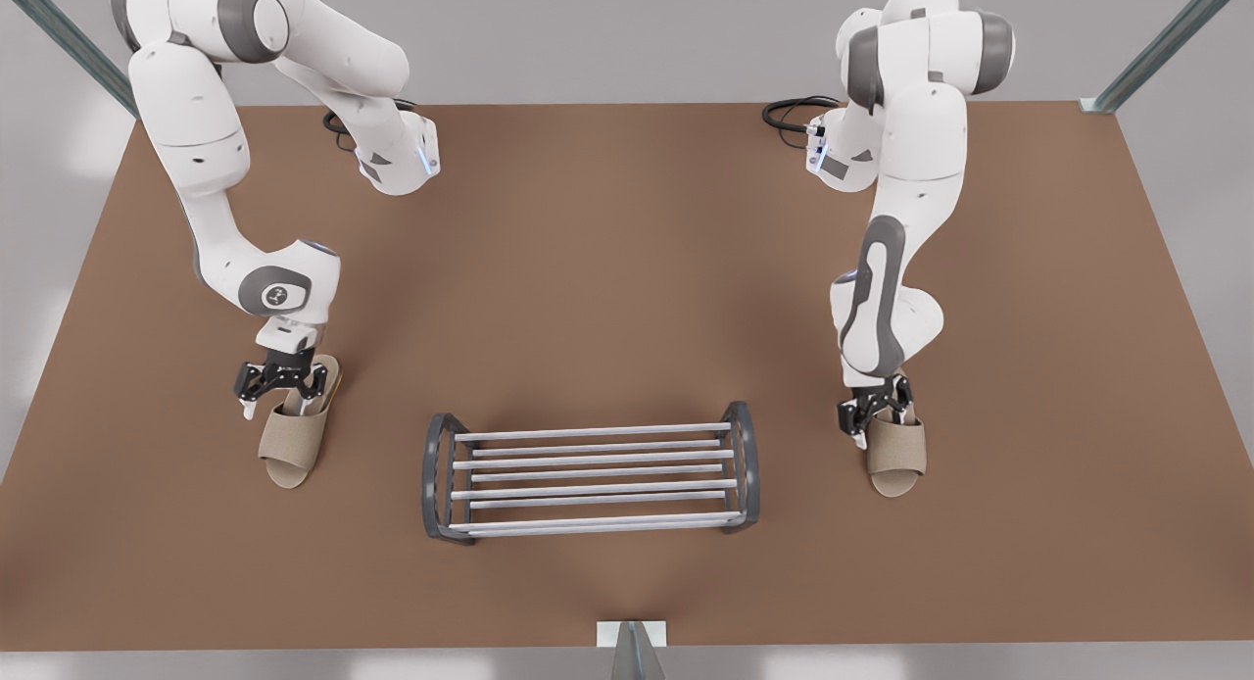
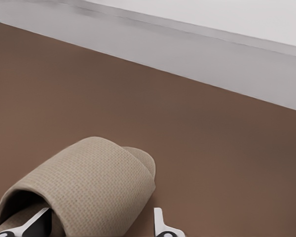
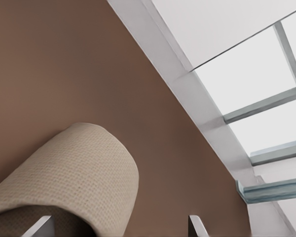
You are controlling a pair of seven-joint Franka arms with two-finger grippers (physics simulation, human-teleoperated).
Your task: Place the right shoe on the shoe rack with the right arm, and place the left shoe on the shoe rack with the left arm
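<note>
Rack [image 1: 598, 471]; L tool [image 1: 870, 423] spread over left shoe [image 1: 896, 455], R tool [image 1: 279, 401] likewise.

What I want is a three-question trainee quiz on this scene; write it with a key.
1. True or false: the shoe rack already holds a slipper.
2. The right gripper, open at the right shoe, is on the front view's: A) left B) right
3. Fill in: the open left gripper has one of its fingers inside the left shoe and the other ____ it.
Key: 1 false; 2 B; 3 outside.
</note>
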